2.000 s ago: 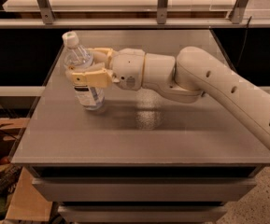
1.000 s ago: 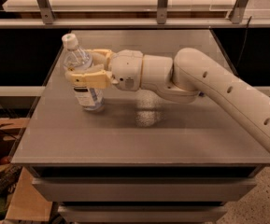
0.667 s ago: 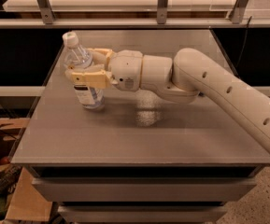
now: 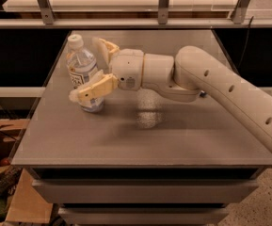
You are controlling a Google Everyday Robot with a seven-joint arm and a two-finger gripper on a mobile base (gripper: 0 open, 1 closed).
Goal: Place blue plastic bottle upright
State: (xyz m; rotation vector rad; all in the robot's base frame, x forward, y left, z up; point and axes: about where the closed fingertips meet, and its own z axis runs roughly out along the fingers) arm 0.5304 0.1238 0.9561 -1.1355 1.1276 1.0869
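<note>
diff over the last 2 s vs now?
The gripper has opened: its near finger swung toward the camera, off the blue plastic bottle, uncovering the label. Unchanged: the bottle stands upright at the same spot on the table, and the arm holds its pose, gripper straddling the bottle.

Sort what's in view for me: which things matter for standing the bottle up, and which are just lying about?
Part of the job:
- bottle, roughly upright near the table's left edge
- gripper, around the bottle
- table, under the bottle

Just lying about:
- cardboard on the floor, lower left
- metal rail behind the table
</note>
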